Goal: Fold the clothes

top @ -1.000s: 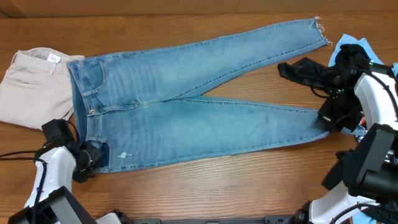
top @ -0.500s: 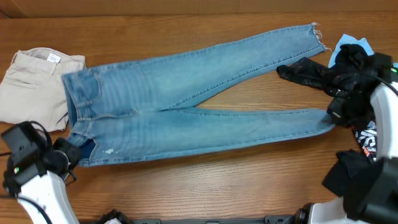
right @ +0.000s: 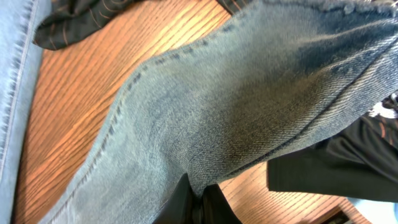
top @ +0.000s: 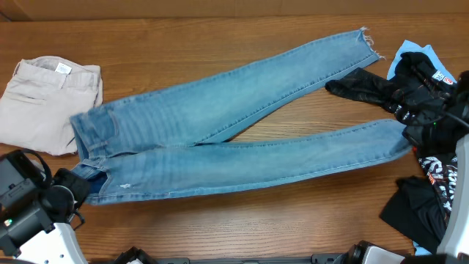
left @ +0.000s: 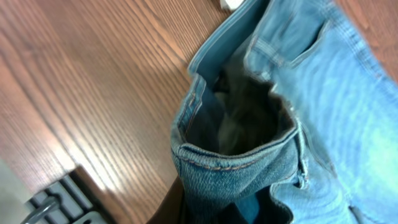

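I'm pinching the jeans (top: 220,139) with the left gripper (top: 84,185) clamped on the waistband (left: 236,165) and the right gripper (top: 412,136) clamped on a leg (right: 249,93), worrying a shallow bite slips mid-fold.

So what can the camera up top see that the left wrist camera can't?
Only the overhead shows the folded beige trousers, the crumpled black printed jersey and both long legs of the light-blue denim jeans. Only the left wrist shows deep inside the open waistband. Both show the jeans' waist lifted above the brown wooden table.
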